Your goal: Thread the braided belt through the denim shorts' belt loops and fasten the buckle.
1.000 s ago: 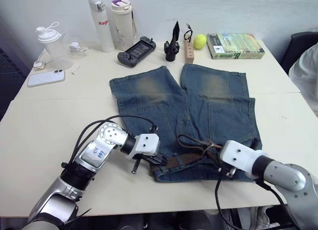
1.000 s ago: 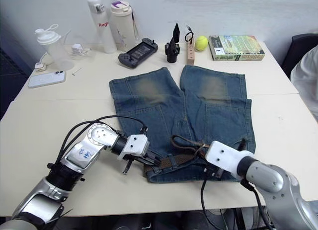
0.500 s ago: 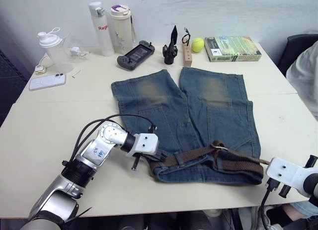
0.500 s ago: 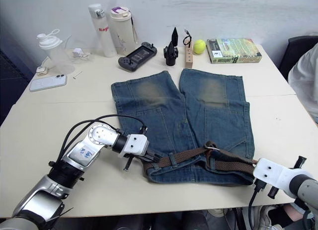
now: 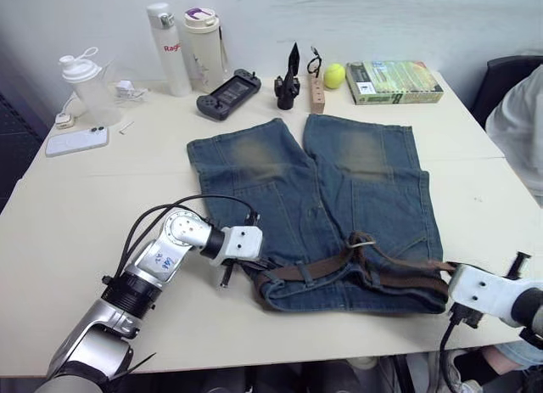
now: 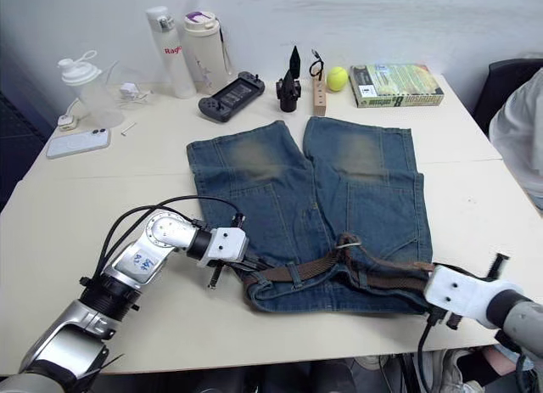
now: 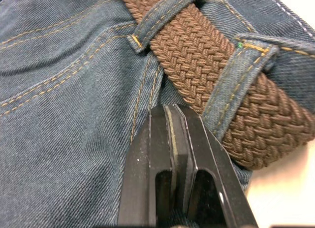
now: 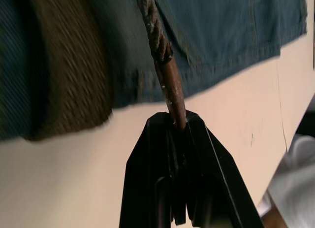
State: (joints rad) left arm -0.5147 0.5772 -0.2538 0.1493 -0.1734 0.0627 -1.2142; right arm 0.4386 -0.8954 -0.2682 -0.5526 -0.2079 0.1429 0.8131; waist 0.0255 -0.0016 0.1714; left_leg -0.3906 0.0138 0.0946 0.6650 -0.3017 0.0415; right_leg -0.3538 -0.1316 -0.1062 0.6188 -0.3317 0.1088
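- Belt (image 5: 318, 267) sits in several loops (image 7: 234, 73) of the shorts (image 5: 339, 189); buckle (image 5: 363, 238) unfastened (judging).
- Left jaws (image 7: 170, 114) pinch denim; right jaws (image 8: 178, 125) grip the belt's end at 4 o'clock.

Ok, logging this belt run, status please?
Left gripper shut on denim shorts waistband. Right gripper shut on braided belt leather tip. Belt through several belt loops. Nothing in the way.
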